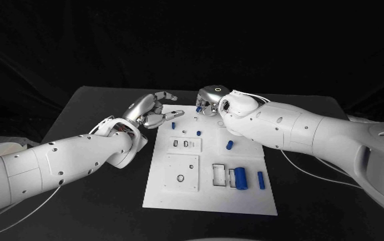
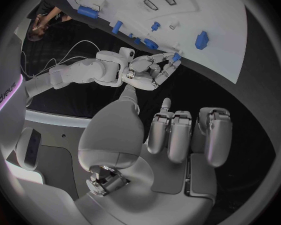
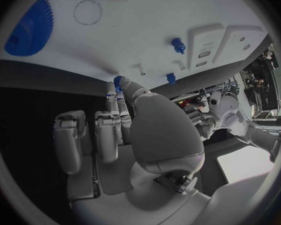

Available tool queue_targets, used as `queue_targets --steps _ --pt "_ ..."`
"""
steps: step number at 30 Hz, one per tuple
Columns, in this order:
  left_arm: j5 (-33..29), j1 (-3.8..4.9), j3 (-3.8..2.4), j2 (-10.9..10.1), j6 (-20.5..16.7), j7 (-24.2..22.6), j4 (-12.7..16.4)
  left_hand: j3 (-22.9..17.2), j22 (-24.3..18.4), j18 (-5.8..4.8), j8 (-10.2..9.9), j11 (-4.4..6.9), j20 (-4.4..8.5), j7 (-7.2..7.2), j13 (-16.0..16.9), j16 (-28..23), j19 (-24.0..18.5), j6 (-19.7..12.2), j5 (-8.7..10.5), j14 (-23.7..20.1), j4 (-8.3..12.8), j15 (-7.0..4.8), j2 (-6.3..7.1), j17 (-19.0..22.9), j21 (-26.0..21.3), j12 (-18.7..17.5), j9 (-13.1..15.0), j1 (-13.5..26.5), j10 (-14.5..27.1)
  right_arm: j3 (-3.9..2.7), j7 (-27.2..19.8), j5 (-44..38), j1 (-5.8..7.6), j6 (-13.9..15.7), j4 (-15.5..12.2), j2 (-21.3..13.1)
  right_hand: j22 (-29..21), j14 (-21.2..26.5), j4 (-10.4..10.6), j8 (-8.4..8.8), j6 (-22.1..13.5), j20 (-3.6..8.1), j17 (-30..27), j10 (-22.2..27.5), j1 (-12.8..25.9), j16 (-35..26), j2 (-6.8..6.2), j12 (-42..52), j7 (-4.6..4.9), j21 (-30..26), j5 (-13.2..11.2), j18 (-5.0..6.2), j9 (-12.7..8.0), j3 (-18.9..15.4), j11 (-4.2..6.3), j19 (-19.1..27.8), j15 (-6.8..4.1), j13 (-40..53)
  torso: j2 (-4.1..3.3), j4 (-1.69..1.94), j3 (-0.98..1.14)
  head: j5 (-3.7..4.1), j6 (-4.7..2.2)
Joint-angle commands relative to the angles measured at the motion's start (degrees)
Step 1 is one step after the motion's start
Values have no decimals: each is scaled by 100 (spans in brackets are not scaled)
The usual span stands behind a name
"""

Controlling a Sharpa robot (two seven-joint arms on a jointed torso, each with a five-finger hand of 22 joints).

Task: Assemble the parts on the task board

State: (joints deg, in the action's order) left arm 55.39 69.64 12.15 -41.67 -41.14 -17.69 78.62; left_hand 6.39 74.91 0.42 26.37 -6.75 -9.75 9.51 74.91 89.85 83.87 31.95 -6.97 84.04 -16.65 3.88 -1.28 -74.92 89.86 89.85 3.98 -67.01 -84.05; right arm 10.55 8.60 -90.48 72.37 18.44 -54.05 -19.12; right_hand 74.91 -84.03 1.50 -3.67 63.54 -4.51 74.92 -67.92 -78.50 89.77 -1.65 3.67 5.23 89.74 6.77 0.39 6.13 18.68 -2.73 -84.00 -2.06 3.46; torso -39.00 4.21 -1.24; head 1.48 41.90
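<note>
A: What takes up the most room?

B: The black table [image 1: 96, 108], and on it the white task board [image 1: 210, 196], a long plate running from the centre of the head view down toward six o'clock.

A: And the arms?

B: The left arm [image 1: 72, 160] comes in from about eight o'clock, the right arm [image 1: 312, 135] from about three o'clock. Both reach to the board's far edge, near twelve o'clock of the plate.

A: What is the left hand doing?

B: The left hand [image 1: 150, 109] hovers over the table just off the board's far left corner. Its fingers are loosely curled and apart, with nothing in them.

A: The right hand?

B: The right hand [image 1: 210, 101] sits at the far edge of the board. In the left wrist view its fingertips [image 2: 172, 60] pinch a small blue part [image 2: 176, 57] there.

A: Where are the other parts?

B: A large blue cylinder [image 1: 241, 178] lies at about five o'clock on the board, a slim blue bar [image 1: 261, 180] just beside it. Smaller blue pieces [image 1: 230, 144] are scattered across the far half. A blue gear [image 3: 28, 27] shows in the right wrist view.
</note>
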Motion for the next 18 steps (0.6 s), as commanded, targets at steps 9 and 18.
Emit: queue_targets --steps 9,18 --pt "16 18 -6 -10 -49 -18 25 36 1509 -42 -29 -23 -34 118 1509 15 613 49 5 596 -2 28 -50 -1508 14 15 0 4 -595 0 75 -85 -1 -212 39 40 1509 -597 44 22 -217 -24 1508 221 71 23 -95 -33 8 26 -43 -39 -54 63 -7 -600 32 -7 4 -4 5 -1 24" --pt "16 20 -6 -6 -45 -13 27 46 1509 -42 -36 -29 -42 122 1509 15 613 74 4 596 -2 32 -63 -1508 14 15 1 -6 -595 1 137 -91 -3 -248 60 72 1509 -597 81 21 -920 -91 1508 727 143 23 -246 -26 -27 26 -96 -39 -222 108 -117 -600 119 -2 5 -5 3 -8 28"
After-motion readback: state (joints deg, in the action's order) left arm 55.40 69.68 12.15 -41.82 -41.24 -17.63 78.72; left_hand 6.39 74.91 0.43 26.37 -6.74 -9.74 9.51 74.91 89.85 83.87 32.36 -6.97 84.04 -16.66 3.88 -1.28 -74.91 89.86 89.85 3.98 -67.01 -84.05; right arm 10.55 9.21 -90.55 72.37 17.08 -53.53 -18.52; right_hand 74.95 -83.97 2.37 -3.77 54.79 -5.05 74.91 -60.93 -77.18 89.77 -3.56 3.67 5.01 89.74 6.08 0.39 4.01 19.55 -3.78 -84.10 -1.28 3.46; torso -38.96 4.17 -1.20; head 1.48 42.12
